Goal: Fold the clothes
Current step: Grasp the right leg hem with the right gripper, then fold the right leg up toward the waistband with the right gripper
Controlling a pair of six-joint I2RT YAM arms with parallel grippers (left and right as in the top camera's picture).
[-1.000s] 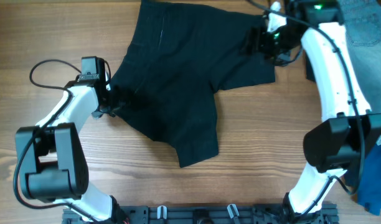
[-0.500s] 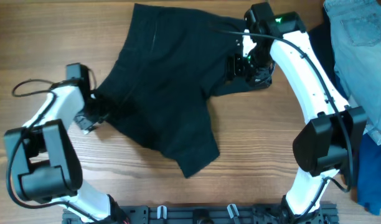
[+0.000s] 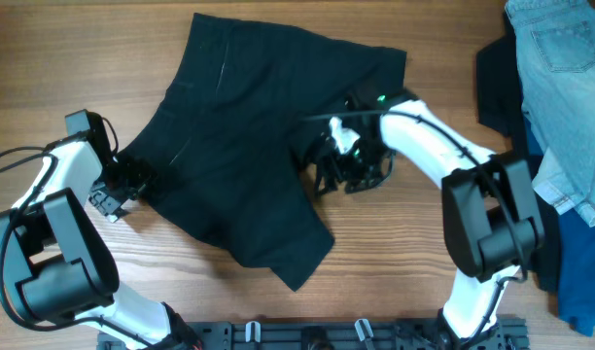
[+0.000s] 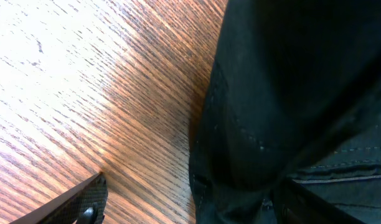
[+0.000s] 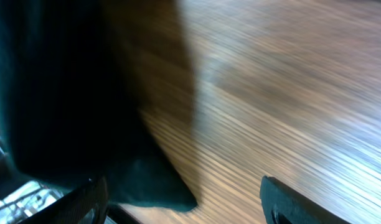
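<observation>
The black shorts (image 3: 249,146) lie spread on the wooden table, waistband towards the back left, one leg pointing to the front. My left gripper (image 3: 122,183) is at their left edge, low over the table. In the left wrist view that gripper (image 4: 190,190) is open, and the stitched hem of the shorts (image 4: 290,93) lies between the spread fingers. My right gripper (image 3: 334,170) hangs over the crotch area at the shorts' right edge. In the right wrist view it (image 5: 181,186) is open, with a corner of the black cloth (image 5: 66,93) beside one finger (image 5: 84,202).
Light blue jeans (image 3: 560,87) are piled at the back right, over a dark garment (image 3: 497,87). A bright blue garment (image 3: 579,282) lies at the front right. The arms' mounting rail (image 3: 307,335) runs along the front edge.
My right arm has swung from the back right to the middle of the shorts. The left gripper has moved left, and its jaws have widened. The shorts have shifted left.
</observation>
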